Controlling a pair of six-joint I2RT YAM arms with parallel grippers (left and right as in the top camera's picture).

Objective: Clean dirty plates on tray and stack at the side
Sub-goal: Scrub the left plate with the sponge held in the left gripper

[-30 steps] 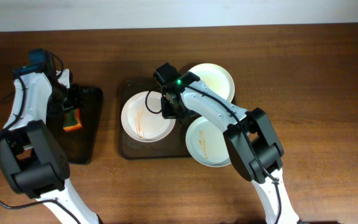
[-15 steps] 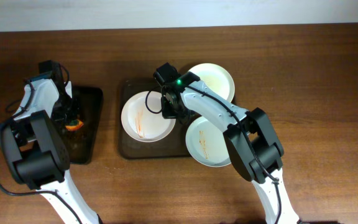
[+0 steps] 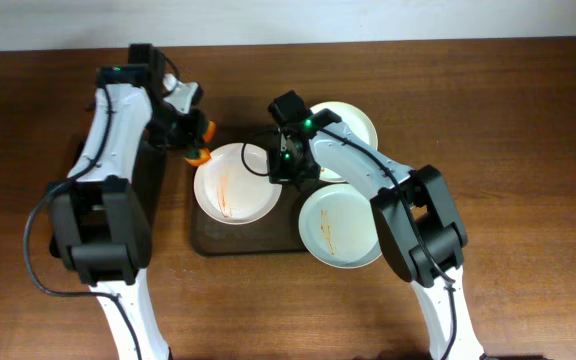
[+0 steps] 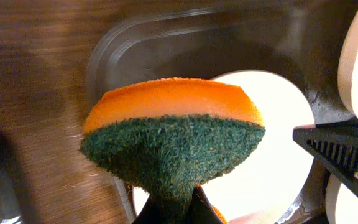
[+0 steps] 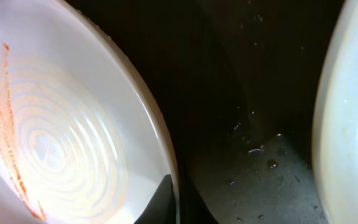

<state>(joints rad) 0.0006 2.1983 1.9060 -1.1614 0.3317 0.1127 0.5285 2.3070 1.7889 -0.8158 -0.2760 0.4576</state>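
Observation:
Three dirty plates lie on the dark brown tray (image 3: 248, 243): a left plate (image 3: 234, 186) with orange smears, a back plate (image 3: 348, 128), and a front-right plate (image 3: 340, 226) with a faint smear. My left gripper (image 3: 192, 146) is shut on an orange sponge (image 3: 200, 154) with a green scouring face (image 4: 173, 149), held just over the left plate's (image 4: 272, 143) upper-left rim. On that plate's right rim (image 5: 166, 149), my right gripper (image 3: 281, 166) is shut, one finger inside and one outside. The smears (image 5: 8, 130) show clearly in the right wrist view.
A smaller black tray (image 3: 154, 175) sits left of the brown one, mostly hidden under my left arm. Water droplets dot the brown tray's floor (image 5: 260, 162) between the plates. Bare wooden table (image 3: 528, 150) lies to the right and front.
My left gripper closed on the sponge at the black tray and swung right with it to the left plate's rim. My right gripper kept its hold, staying in place.

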